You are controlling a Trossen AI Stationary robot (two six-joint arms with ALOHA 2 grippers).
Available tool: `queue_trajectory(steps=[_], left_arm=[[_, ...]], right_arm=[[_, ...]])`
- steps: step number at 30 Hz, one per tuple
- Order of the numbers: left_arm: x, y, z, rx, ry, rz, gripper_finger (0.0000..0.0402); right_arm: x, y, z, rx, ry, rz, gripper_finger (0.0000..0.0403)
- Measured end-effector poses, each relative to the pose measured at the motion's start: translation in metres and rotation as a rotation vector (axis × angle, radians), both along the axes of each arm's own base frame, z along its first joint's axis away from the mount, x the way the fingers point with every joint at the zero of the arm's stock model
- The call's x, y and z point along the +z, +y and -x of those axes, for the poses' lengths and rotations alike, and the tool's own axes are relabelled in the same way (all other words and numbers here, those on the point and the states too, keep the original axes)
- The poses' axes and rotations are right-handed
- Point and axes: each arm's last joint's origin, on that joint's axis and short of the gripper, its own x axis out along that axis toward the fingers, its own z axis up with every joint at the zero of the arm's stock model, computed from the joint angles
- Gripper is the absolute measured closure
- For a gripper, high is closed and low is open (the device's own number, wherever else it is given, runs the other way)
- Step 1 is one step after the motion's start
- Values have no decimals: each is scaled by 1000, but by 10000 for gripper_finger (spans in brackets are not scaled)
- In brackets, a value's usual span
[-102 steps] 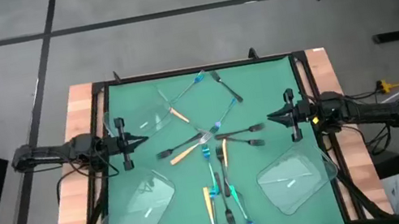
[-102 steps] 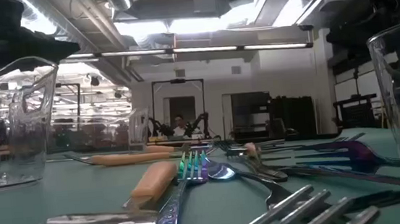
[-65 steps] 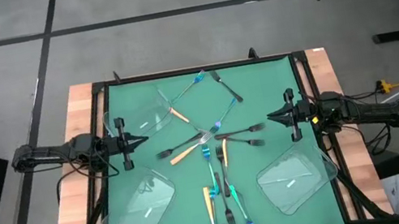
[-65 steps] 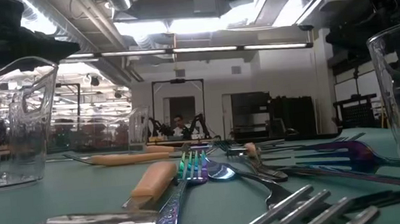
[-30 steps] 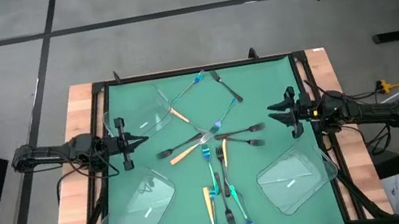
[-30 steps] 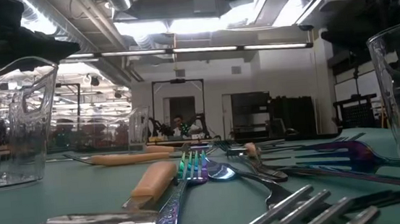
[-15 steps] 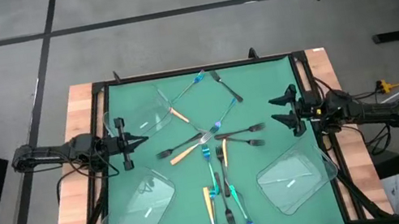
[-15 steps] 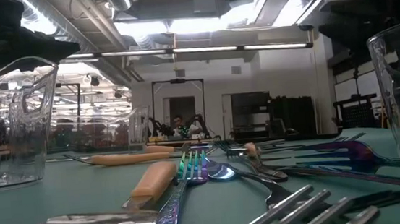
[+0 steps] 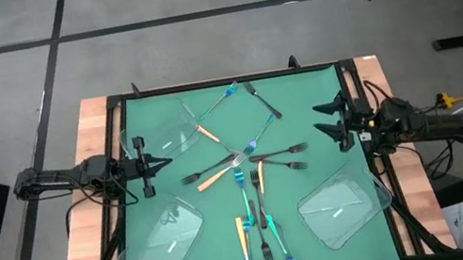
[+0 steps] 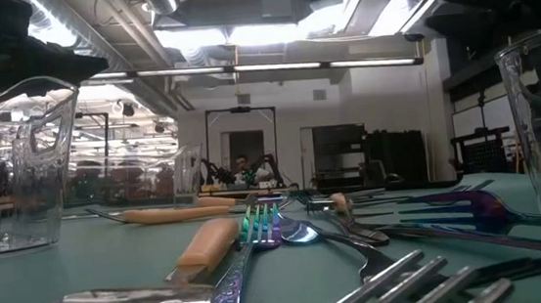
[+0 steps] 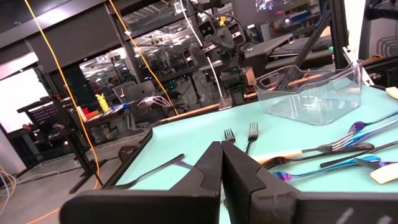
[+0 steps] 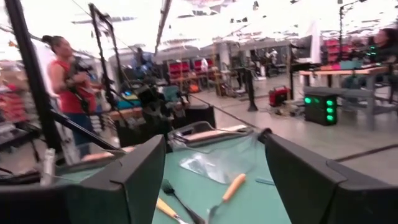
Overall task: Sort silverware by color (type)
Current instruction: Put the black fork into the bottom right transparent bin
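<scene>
The silverware (image 9: 248, 170) is lying scattered across the green surface's (image 9: 302, 98) centre, unsorted. The right claw (image 9: 337, 119), fingers spread apart, is hovering at three o'clock, presumably readying a pick. The left claw (image 9: 150, 164), fingers together, is waiting at nine o'clock.

Right gripper (image 9: 335, 120) has opened its fingers wide and shifted slightly toward the table's far edge; nothing lies between the fingers.
</scene>
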Motion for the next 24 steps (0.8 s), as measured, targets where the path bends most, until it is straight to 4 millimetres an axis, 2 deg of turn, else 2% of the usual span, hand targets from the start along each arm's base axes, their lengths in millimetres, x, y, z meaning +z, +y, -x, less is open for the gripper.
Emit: queue_trajectory(steps=[8,17,24], left_arm=[[0,0,0,0,0,0,401],[0,0,0,0,0,0,401],[0,0,0,0,-1,0,401]], right_arm=[[21,-4,-19,-75,136,46,137],[46,-8,-50,-70,325,38,137],[45,-11,-80,-60,518,53,137]])
